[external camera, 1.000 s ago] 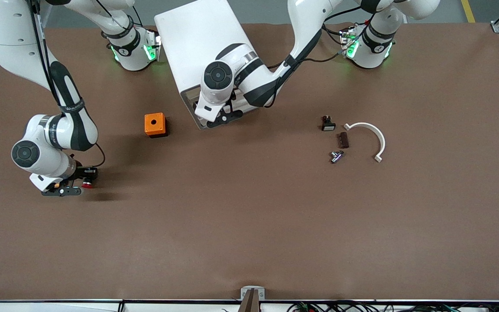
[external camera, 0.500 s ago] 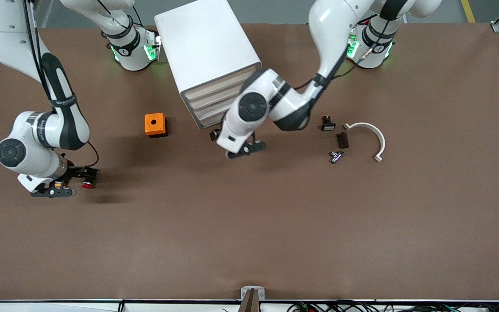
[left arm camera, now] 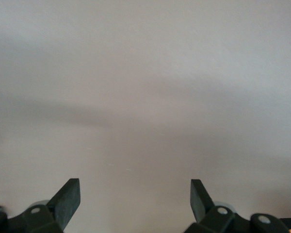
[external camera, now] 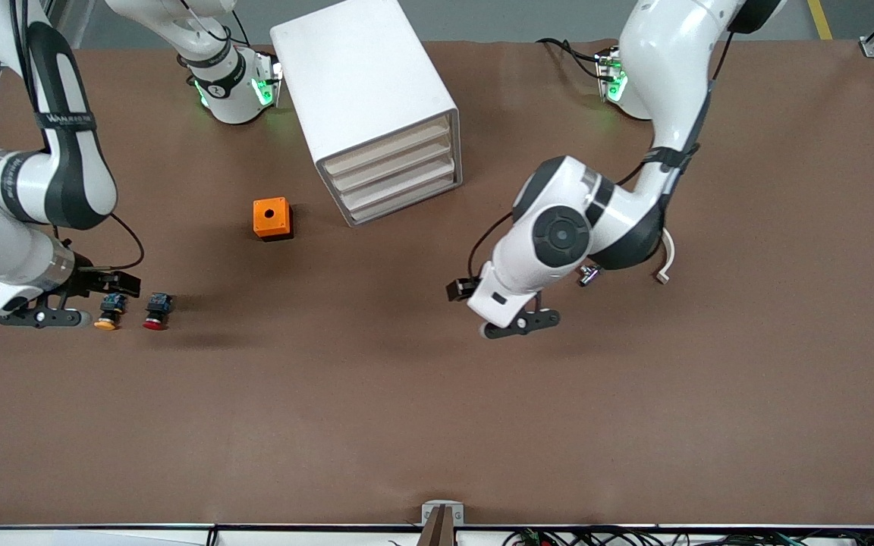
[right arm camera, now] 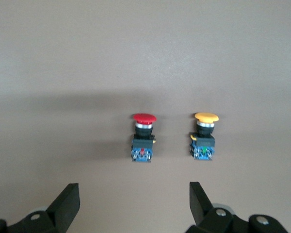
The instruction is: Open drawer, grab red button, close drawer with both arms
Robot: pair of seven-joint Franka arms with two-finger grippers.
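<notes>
Now the red button (external camera: 157, 312) lies on the brown worktop (external camera: 376, 425) toward the right arm's end, cap pointing at about 6 o'clock in the front view, nothing gripping it. Just beside it, at its 9 o'clock in that view, lies a yellow-capped button (external camera: 108, 312); the two are apart.

The right tool (external camera: 42, 303) is over the worktop beside the yellow-capped button, fingers spread wide with nothing between them; its wrist view shows both buttons out ahead of the fingertips (right arm camera: 68, 204).

The white cabinet (external camera: 365, 98) stands between the two arm bases, and its top drawer (external camera: 390, 149) sits flush with the three below. An orange box (external camera: 271, 218) lies near the cabinet, at its 8 o'clock.

The left tool (external camera: 509, 322) is over bare worktop, also spread wide and holding nothing.
</notes>
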